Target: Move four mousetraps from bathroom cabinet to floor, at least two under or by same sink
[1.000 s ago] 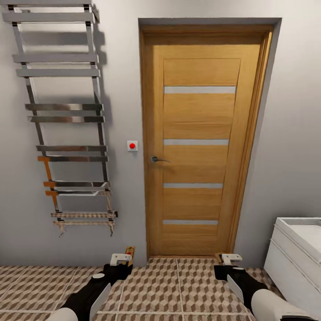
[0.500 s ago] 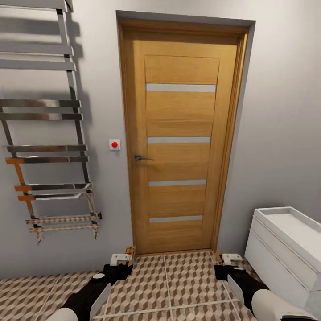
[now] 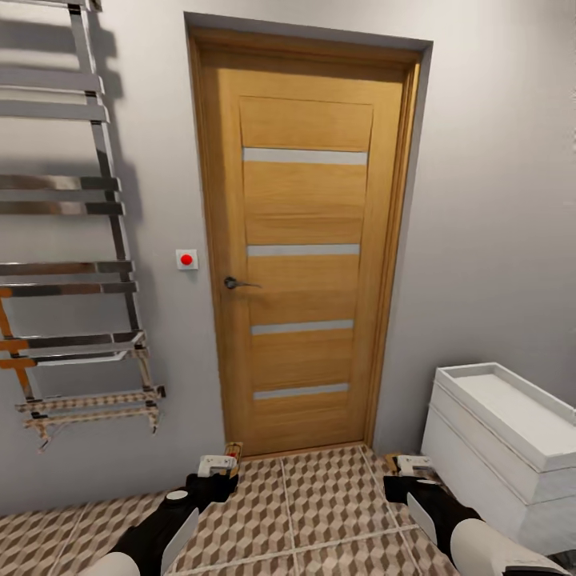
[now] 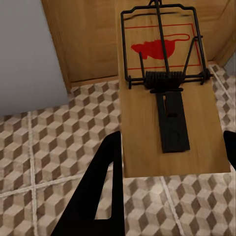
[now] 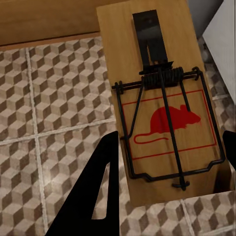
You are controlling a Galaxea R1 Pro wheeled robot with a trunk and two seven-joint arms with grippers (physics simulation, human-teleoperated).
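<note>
Gripping one mousetrap (image 4: 167,98) between closed fingers, the left gripper (image 3: 218,464) mirrors the right gripper (image 3: 414,464), clamped on another mousetrap (image 5: 164,113).

Open bathroom floor (image 3: 320,512) ahead between both arms. Closed door (image 3: 308,264) blocks forward. White cabinet crowds the right arm; the gap there looks tight, hard to judge. Towel rack (image 3: 72,264) on the left wall, above floor level.

Ahead: tall wooden panelled door (image 3: 304,240) set in the wall.
Left of door: small square wall switch with a red button (image 3: 186,259), then the chrome ladder-shaped towel rail (image 3: 72,240).
Right of door: white box-shaped cabinet (image 3: 500,448) on the cube-patterned tiled bathroom floor (image 3: 320,504).
</note>
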